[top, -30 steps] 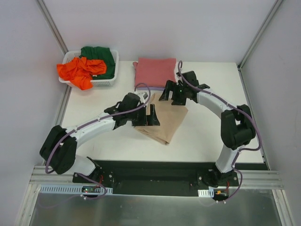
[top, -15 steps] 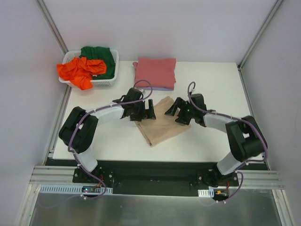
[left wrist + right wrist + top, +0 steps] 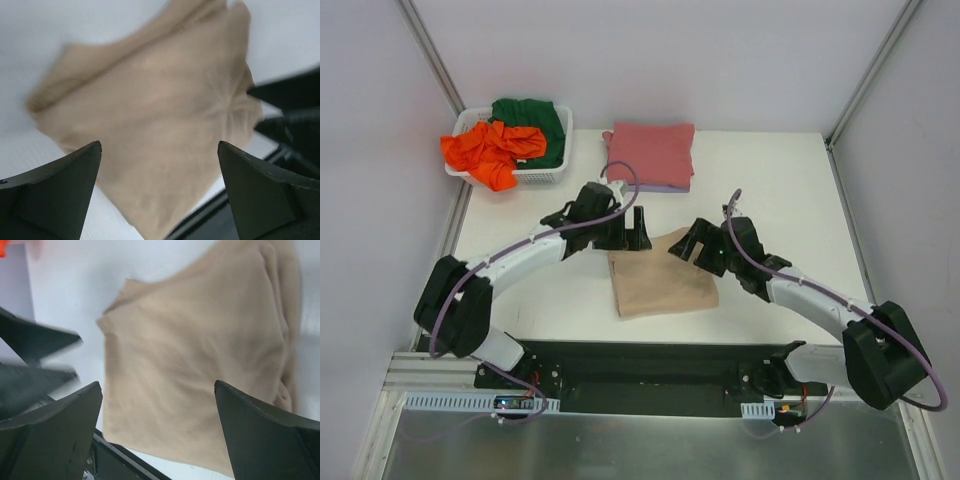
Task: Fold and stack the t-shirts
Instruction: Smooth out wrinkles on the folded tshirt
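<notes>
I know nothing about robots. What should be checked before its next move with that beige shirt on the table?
1. The left gripper is open above the tan-beige cloth t-shirt: ok.
2. The right gripper is open: ok.
3. Fingers are lifted off the cloth: ok.
4. Tan-beige shirt is folded neatly: not ok, one far corner pokes out.
5. Stack is ready: ok, the folded pinkish-red t-shirt lies on the pale lavender t-shirt.
6. All shirts are folded: not ok, the orange t-shirt and dark green t-shirt lie crumpled in the white plastic slotted basket.
</notes>
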`<state>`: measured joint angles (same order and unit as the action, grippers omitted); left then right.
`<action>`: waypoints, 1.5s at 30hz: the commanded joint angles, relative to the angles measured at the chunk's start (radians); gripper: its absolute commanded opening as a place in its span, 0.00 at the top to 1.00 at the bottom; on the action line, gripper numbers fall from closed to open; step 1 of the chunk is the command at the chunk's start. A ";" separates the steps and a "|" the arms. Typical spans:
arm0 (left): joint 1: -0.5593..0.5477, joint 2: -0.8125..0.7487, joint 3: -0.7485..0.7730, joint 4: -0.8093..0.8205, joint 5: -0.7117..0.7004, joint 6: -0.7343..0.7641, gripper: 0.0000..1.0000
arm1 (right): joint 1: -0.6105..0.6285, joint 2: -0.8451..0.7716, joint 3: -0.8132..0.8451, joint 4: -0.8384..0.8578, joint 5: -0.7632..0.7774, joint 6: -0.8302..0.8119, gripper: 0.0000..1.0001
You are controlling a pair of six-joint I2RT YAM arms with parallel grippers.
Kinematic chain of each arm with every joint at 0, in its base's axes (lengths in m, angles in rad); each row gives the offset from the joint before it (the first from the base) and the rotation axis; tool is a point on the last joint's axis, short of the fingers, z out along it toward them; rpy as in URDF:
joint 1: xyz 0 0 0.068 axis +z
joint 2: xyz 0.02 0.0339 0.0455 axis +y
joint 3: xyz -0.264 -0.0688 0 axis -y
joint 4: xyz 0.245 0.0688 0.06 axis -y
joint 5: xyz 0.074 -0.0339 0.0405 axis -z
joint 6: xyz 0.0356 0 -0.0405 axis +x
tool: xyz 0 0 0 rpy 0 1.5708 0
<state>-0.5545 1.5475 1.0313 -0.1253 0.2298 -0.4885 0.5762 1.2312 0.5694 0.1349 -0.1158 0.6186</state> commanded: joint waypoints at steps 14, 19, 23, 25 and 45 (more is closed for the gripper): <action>-0.280 -0.141 -0.385 0.104 0.057 -0.154 0.01 | -0.157 0.503 0.346 0.055 -0.133 -0.079 0.04; -0.280 -0.162 -0.407 0.061 0.016 -0.153 0.01 | -0.170 0.544 0.369 0.061 -0.157 -0.091 0.04; -0.278 -0.252 -0.363 0.024 -0.010 -0.130 0.01 | -0.170 0.455 0.391 0.026 -0.185 -0.143 0.04; -0.280 -0.306 -0.333 0.000 -0.046 -0.122 0.01 | -0.170 0.386 0.409 -0.041 -0.179 -0.183 0.04; -0.078 -0.195 -0.290 -0.091 -0.193 -0.292 0.16 | -0.171 0.054 0.153 -0.334 -0.022 -0.338 0.04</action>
<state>-0.6338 1.2957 0.7105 -0.2195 0.0456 -0.7513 0.4072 1.2346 0.6975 -0.1806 -0.1165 0.3096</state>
